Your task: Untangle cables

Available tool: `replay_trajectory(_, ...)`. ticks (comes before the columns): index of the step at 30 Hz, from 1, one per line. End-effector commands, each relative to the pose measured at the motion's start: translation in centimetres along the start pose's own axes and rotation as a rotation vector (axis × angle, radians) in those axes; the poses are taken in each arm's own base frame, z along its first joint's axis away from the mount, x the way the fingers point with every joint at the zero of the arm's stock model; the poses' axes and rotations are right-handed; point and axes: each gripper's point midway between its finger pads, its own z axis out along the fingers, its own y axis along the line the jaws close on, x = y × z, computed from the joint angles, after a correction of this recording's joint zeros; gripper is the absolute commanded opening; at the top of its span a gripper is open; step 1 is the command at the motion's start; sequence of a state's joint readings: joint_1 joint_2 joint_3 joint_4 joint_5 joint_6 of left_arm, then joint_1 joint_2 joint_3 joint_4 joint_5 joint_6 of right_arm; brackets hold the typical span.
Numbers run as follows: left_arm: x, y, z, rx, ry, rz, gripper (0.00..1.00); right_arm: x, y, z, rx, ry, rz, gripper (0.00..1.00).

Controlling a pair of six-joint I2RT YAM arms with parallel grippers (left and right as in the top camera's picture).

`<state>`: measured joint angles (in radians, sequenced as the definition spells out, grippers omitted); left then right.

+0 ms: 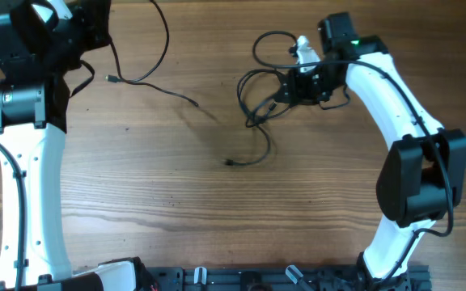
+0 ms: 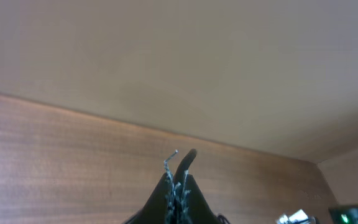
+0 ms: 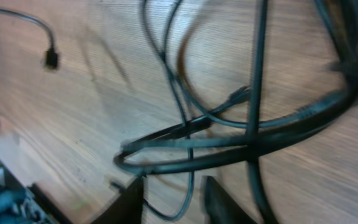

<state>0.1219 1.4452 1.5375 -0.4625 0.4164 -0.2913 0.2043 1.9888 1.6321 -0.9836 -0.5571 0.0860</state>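
Black cables tangled on wooden worktop, upper right of centre, just ahead of right fingers | loose cable lies apart, upper left | right fingers part-open, gripping nothing | left fingers shut, hold unclear | risk: loop snags a finger, tightening the tangle | writing: none readable

**Wood, rubbery cord, plastic shells**

The table beneath the fingers is brown wood with plain grain, smooth and low in sheen. The cables just ahead of the right fingers wear black rubbery sheaths with a faint gloss. Those fingers look like matt black plastic. Behind them, the right arm has a glossy white shell.
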Motion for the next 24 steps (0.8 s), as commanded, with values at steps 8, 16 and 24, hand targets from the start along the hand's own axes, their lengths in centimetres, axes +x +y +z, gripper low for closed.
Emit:
replay_trajectory(8, 4.6, -6.5, 0.2, 0.114, 0.157, 0.019, 0.04, -4.5, 8.7, -11.2, -0.132, -0.279, -0.177, 0.67)
replay_trajectory(16, 7.3, -10.9, 0.1, 0.239, 0.239, 0.060, 0.04, -4.6, 14.1, -14.1, -0.343, -0.388, -0.538, 0.68)
replay_trajectory(24, 9.5, -16.3, -2.8, 0.588, 0.362, 0.090, 0.04, -2.3, 18.0, -14.8, -0.492, -0.467, -1.022, 0.74)
